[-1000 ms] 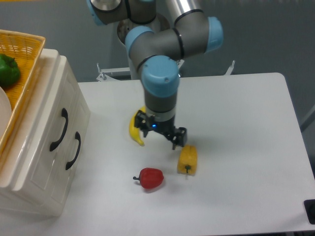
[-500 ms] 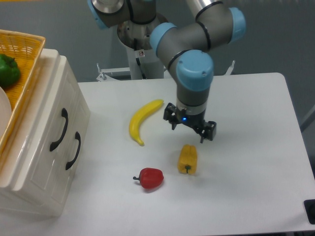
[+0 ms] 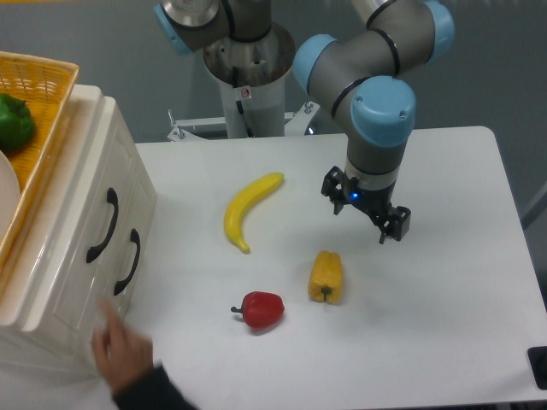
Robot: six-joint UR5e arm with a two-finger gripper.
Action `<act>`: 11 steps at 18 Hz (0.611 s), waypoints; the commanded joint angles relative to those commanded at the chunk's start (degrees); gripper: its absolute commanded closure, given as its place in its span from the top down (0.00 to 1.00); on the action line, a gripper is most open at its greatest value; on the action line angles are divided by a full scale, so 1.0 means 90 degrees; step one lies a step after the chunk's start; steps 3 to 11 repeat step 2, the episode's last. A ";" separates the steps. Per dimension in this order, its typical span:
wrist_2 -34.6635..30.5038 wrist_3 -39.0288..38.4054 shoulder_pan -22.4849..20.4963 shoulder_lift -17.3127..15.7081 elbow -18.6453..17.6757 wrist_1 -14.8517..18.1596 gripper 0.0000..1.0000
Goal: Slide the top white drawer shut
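The cream-white cabinet (image 3: pixel 81 162) stands at the left edge of the table. The top white drawer (image 3: pixel 85 201), with its curved black handle (image 3: pixel 101 225), sits flush with the cabinet front, level with the lower drawer front (image 3: pixel 128 260) beside it. My gripper (image 3: pixel 364 211) hovers over the table right of centre, far from the cabinet. It is open and holds nothing.
On the table lie a banana (image 3: pixel 246 208), a yellow pepper (image 3: pixel 326 276) and a red pepper (image 3: pixel 260 309). A wicker basket (image 3: pixel 47 81) with a green pepper (image 3: pixel 14 121) rests on the cabinet top. A person's hand (image 3: pixel 126 352) is at the cabinet's lower front corner.
My arm has swung right across the table, from over the banana to right of centre, with the gripper still open. A person's hand has appeared at the bottom left.
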State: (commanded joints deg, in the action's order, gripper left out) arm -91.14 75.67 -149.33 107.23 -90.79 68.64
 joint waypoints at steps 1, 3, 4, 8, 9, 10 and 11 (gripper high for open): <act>0.0010 0.0000 -0.0058 0.0000 0.0010 -0.0010 1.00; 0.0019 0.0010 -0.0117 -0.0019 -0.0009 -0.0010 1.00; 0.0019 0.0010 -0.0117 -0.0019 -0.0009 -0.0010 1.00; 0.0019 0.0010 -0.0117 -0.0019 -0.0009 -0.0010 1.00; 0.0019 0.0010 -0.0117 -0.0019 -0.0009 -0.0010 1.00; 0.0019 0.0010 -0.0117 -0.0019 -0.0009 -0.0010 1.00; 0.0019 0.0010 -0.0117 -0.0019 -0.0009 -0.0010 1.00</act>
